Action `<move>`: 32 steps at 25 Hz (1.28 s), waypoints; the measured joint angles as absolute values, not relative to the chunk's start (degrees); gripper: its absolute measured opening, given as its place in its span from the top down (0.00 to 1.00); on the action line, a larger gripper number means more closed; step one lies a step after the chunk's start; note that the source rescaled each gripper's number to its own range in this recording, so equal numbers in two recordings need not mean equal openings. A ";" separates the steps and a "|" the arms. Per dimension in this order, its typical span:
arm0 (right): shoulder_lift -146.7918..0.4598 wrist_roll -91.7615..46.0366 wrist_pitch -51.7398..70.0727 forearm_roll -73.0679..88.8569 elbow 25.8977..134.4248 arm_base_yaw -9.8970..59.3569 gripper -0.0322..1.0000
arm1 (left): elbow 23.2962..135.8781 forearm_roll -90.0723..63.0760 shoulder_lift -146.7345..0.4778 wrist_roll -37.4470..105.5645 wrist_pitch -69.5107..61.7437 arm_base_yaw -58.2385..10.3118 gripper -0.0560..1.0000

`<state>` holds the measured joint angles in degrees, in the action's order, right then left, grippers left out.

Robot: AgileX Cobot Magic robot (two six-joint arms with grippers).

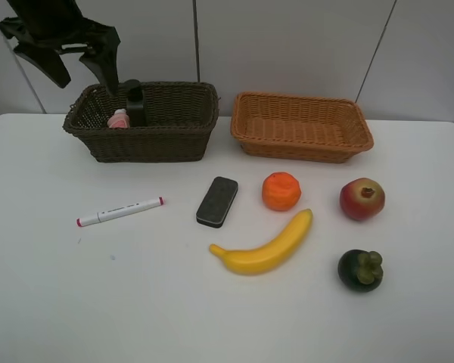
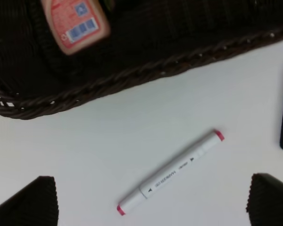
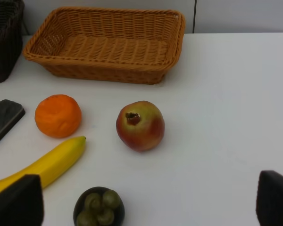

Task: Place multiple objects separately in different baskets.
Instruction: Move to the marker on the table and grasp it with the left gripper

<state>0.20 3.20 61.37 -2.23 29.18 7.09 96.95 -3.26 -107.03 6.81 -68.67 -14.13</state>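
My left gripper (image 1: 79,66) hangs open above the left end of the dark brown basket (image 1: 189,140). Inside that basket lie the pink bottle (image 1: 119,119) and the black pump bottle (image 1: 135,102). In the left wrist view the gripper (image 2: 151,213) holds nothing, and the pink bottle (image 2: 75,21) and white marker (image 2: 170,172) show below it. On the table lie the marker (image 1: 119,212), black block (image 1: 217,201), orange (image 1: 281,190), banana (image 1: 265,246), apple (image 1: 362,199) and mangosteen (image 1: 361,270). My right gripper (image 3: 146,203) is open and empty, set back from the apple (image 3: 140,125) and mangosteen (image 3: 99,207).
The orange-tan basket (image 1: 301,126) stands empty to the right of the dark one, at the back of the white table (image 1: 60,302). A grey panelled wall rises behind both baskets. The right arm is out of the exterior view.
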 joint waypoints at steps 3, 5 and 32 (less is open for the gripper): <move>0.20 3.20 61.37 -2.23 29.18 7.09 0.00 | 91.70 0.40 -105.89 10.99 -68.68 -17.37 0.02; 0.20 3.20 61.37 -2.23 29.18 7.09 0.00 | 87.69 1.48 -105.84 12.59 -68.72 -18.85 0.02; 0.20 3.20 61.37 -2.23 29.18 7.09 0.00 | 66.26 0.69 -119.37 27.46 -42.65 -22.16 0.02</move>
<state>0.20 3.20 61.37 -2.23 29.18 7.09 66.26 0.69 -119.37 27.46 -42.65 -22.16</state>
